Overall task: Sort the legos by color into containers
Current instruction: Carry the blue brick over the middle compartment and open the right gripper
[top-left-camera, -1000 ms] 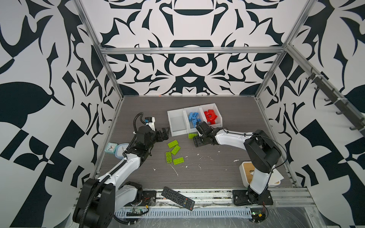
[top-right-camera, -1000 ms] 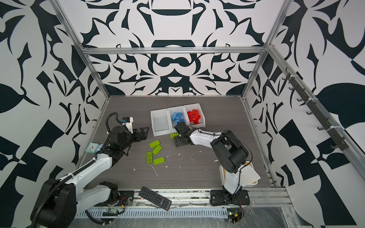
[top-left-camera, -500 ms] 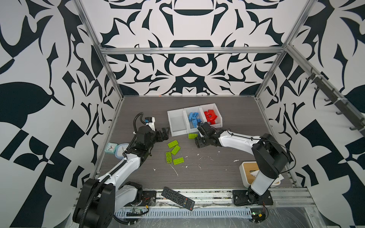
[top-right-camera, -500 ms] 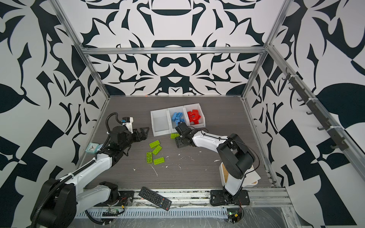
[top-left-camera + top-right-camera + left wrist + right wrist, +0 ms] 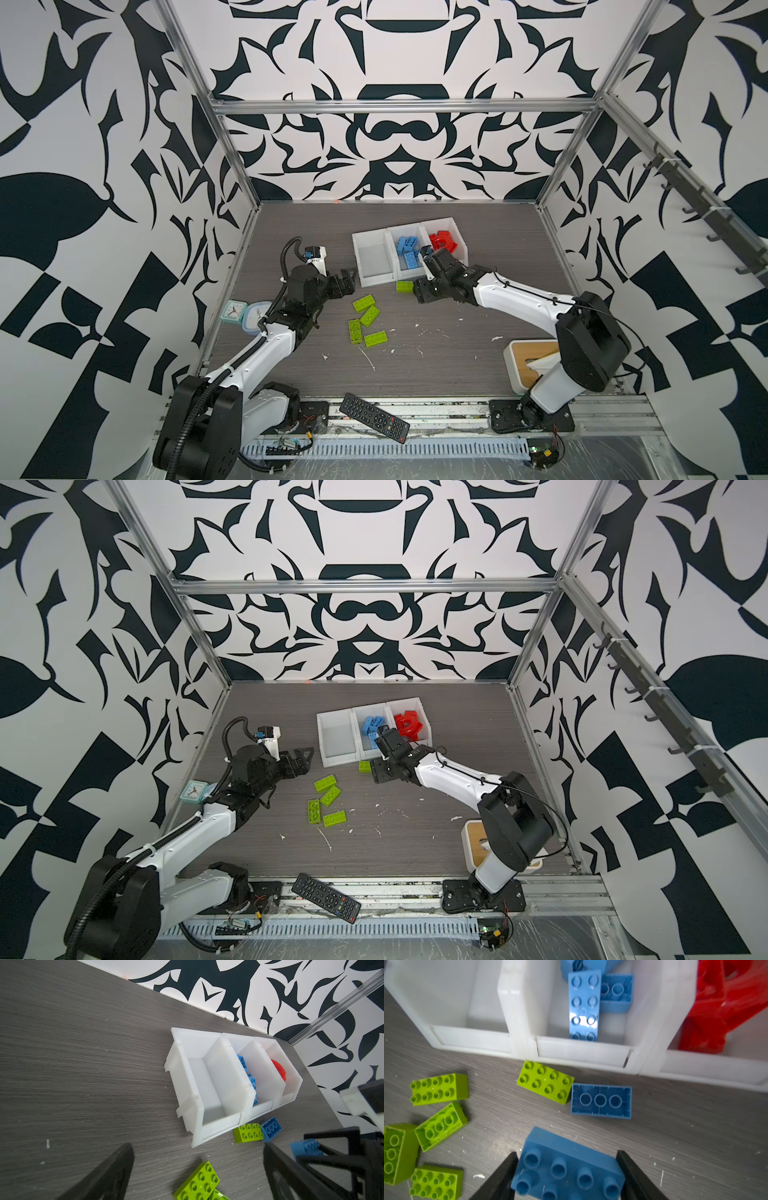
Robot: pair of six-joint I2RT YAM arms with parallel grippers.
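Note:
My right gripper is shut on a blue lego brick, studs facing the camera, just in front of the containers; it is lifted clear of the table. In both top views this gripper sits by the middle bin. The left bin is empty, the middle one holds blue bricks, the right one red pieces. A lime brick and an upturned blue brick lie against the bins' front. Several lime bricks lie between the arms. My left gripper is open and empty.
Two small clocks stand by the left wall. A white box with a wooden lid sits beside the right arm's base. A black remote lies on the front rail. White scraps dot the table.
The right jaws have closed a little onto the blue brick, and the right arm's elbow has swung out to the right. The left arm has not moved.

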